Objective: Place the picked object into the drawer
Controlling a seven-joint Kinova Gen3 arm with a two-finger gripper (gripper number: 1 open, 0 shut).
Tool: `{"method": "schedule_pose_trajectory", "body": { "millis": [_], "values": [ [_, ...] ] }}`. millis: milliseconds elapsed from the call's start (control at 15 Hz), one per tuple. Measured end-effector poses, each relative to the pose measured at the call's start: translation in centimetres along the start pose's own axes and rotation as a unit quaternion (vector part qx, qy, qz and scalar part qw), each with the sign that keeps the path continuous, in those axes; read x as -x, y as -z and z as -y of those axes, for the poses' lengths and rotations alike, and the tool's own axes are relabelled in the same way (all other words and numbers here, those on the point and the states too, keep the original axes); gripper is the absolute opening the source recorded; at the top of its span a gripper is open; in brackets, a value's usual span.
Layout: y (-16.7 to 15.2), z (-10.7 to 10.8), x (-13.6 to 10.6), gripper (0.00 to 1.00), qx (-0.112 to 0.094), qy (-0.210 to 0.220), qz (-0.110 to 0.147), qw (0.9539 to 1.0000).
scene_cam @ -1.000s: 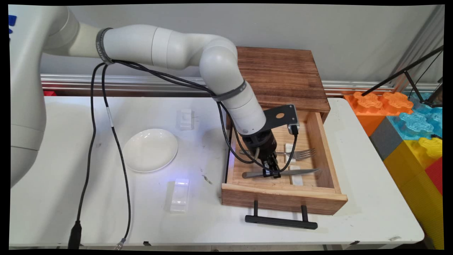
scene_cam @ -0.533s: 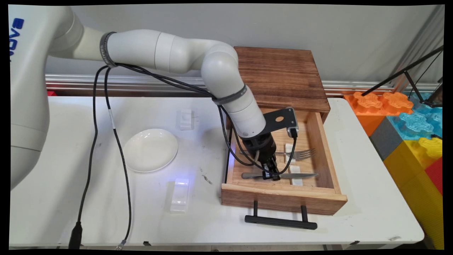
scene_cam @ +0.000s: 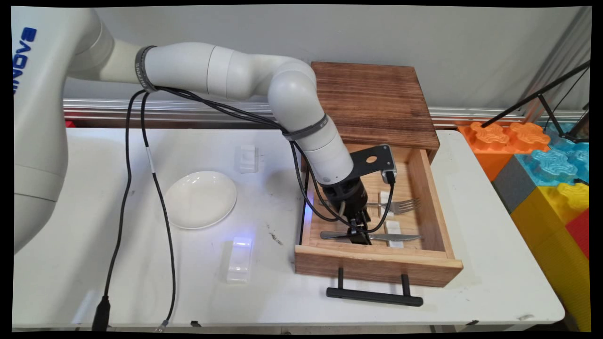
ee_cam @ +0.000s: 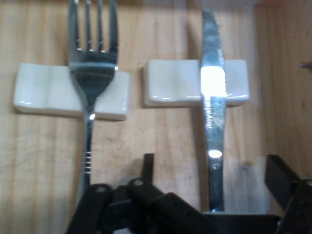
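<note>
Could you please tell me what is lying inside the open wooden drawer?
Inside the drawer lie a fork and a knife, each across its own white rest. The gripper straddles the knife's handle, whose end sticks out past it.

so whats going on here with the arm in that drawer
The gripper is reaching down into the open wooden drawer, with its fingers open on either side of the knife handle. The knife lies across a small white rest, and a fork lies on a second rest beside it. Out on the white table are a white plate and two more white rests, all untouched.
</note>
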Motion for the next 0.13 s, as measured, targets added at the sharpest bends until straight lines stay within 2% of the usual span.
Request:
{"method": "schedule_pose_trajectory", "body": {
  "millis": [133],
  "values": [
    [0.39, 0.13, -0.01, 1.00, 0.000, 0.002, -0.002, 1.0000]
  ]
}}
